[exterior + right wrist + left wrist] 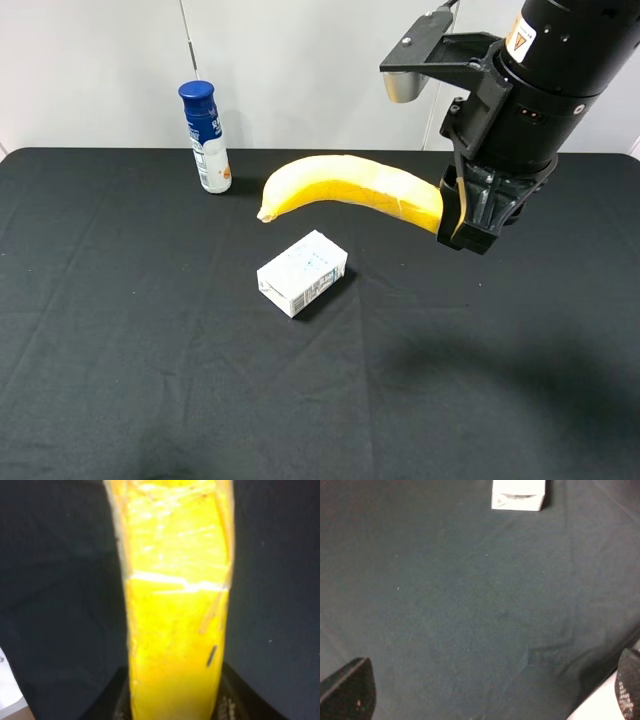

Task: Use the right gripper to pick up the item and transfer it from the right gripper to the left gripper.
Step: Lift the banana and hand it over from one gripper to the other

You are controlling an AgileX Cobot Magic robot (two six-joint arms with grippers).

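Note:
The yellow banana [345, 185] hangs in the air above the black table [150, 380], held by one end and pointing left toward the bottle. My right gripper [458, 215] is shut on that end, at the right of the exterior view. In the right wrist view the banana [175, 605] fills the middle between the black fingers [235, 700]. My left gripper [489, 687] is open and empty, its fingertips wide apart over bare black cloth. The left arm does not show in the exterior view.
A white carton [303, 272] lies on the table below the banana's free tip; it also shows in the left wrist view [518, 495]. A blue-capped bottle [207, 137] stands at the back left. The table's edge shows near the left gripper [600, 705].

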